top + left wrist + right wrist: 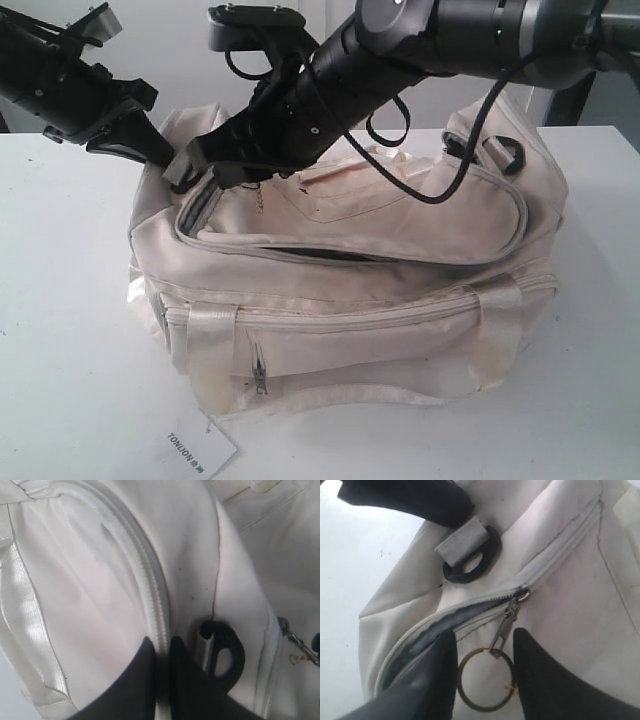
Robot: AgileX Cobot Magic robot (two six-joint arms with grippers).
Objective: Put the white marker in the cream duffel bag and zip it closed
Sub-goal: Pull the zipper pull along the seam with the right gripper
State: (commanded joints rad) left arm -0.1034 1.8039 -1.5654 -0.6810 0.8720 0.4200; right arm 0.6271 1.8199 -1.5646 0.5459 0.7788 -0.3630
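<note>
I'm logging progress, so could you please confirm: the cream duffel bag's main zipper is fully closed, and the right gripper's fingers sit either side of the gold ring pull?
Not quite: the main zipper is largely open, not closed. The exterior view shows the cream duffel bag gaping along its top, with dark lining visible. The right gripper does have its fingers either side of the gold ring pull.

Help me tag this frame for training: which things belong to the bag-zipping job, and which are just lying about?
In the job: cream duffel bag, main zipper, gold ring pull, left gripper, right gripper; white marker not in view.
Just lying about: table, TONLION tag, black end ring.
</note>
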